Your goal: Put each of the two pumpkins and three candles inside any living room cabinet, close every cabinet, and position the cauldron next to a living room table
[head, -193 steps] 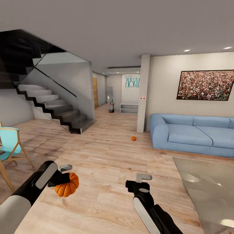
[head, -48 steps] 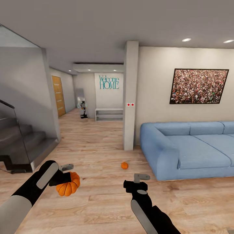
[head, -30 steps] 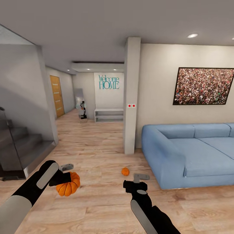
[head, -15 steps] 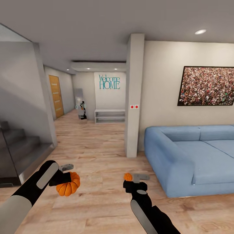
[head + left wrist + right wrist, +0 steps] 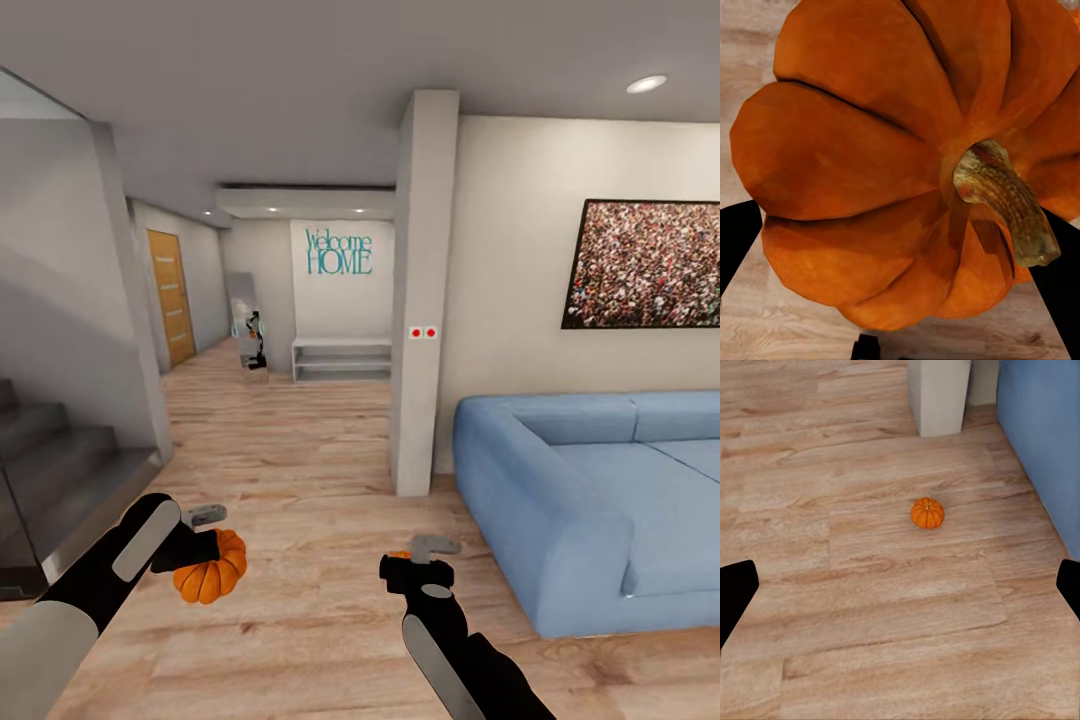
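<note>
Your left gripper point(image 5: 205, 535) is clamped on one pumpkin point(image 5: 210, 569). The second pumpkin point(image 5: 927, 512) sits on the floor point(image 5: 870, 607) straight ahead of your empty, spread right gripper point(image 5: 432, 547), near the sofa point(image 5: 560, 500).

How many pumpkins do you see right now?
2. One pumpkin is held in the left end effector. The other pumpkin sits on the wood floor near the blue sofa, ahead of the right end effector. More may be hidden elsewhere.
</note>
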Robot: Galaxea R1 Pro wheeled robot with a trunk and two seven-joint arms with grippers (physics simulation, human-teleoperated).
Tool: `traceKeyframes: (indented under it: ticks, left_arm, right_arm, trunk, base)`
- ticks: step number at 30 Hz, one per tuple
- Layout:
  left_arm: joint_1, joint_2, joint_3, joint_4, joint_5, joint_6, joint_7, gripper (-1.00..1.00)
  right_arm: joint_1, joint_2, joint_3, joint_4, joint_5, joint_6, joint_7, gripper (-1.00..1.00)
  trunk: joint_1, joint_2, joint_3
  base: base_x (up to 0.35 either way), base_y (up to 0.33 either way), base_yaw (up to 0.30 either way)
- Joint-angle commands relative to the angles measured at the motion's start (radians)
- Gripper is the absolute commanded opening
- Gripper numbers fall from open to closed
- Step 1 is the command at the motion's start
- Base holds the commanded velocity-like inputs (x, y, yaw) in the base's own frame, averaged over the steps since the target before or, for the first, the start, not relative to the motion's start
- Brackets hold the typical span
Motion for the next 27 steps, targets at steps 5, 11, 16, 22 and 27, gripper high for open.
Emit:
traceKeyframes:
  ticks: [5, 11, 16, 22, 27]
  left_arm:
    - [-0.001, 0.001, -0.004, -0.001, 0.009, 0.000, 0.011, -1.00]
    - [-0.001, 0.001, -0.004, -0.001, 0.009, 0.000, 0.011, -1.00]
    - [-0.001, 0.003, -0.004, -0.001, 0.010, 0.000, 0.011, -1.00]
    - [-0.001, 0.000, -0.005, -0.002, 0.010, 0.000, 0.011, -1.00]
    - [-0.001, 0.003, -0.006, -0.003, 0.010, 0.000, 0.009, -1.00]
  right_arm:
    - [-0.001, 0.000, 0.002, -0.001, -0.006, 0.004, -0.008, 1.00]
    - [-0.001, 0.000, 0.001, 0.000, -0.007, 0.002, -0.008, 1.00]
    - [-0.001, 0.000, -0.005, 0.016, -0.012, -0.005, -0.008, 1.00]
    - [-0.021, 0.001, -0.033, 0.107, -0.023, -0.042, -0.008, 1.00]
    - [-0.148, 0.005, -0.113, 0.347, -0.150, -0.054, 0.061, 1.00]
  trunk:
    - [0.001, -0.001, -0.002]
    - [0.001, -0.001, -0.002]
    - [0.001, -0.001, -0.002]
    - [0.001, -0.001, -0.002]
    - [0.001, -0.001, -0.002]
  base:
    - [0.329, 0.104, 0.000]
    - [0.329, 0.104, 0.000]
    - [0.329, 0.104, 0.000]
    - [0.329, 0.104, 0.000]
    - [0.329, 0.104, 0.000]
